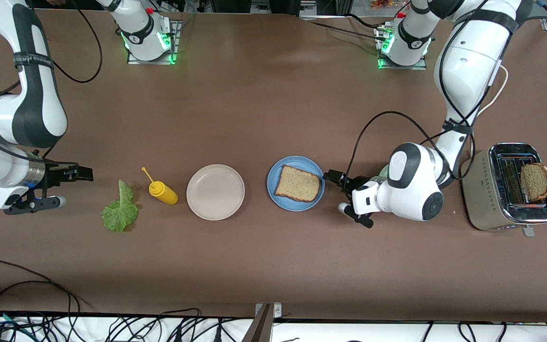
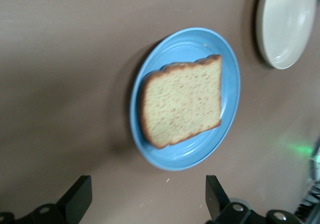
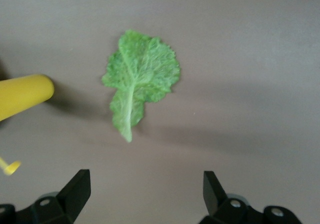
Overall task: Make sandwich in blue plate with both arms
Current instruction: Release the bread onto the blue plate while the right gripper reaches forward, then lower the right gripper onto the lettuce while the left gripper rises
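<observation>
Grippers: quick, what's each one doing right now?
Left gripper: open, empty, beside the blue plate with one bread slice.
Right gripper: open, empty, by the lettuce.

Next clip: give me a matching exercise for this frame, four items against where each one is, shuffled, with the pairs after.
Items:
1. bread slice
2. second bread slice
3. lettuce leaf
4. mustard bottle

Places:
A. on the bare table, under the open right claw
B. standing in the toaster slot
C. flat on the blue plate, by the open left claw
D. lying between the leaf and the beige plate

Pairs: 1-C, 2-B, 3-A, 4-D
</observation>
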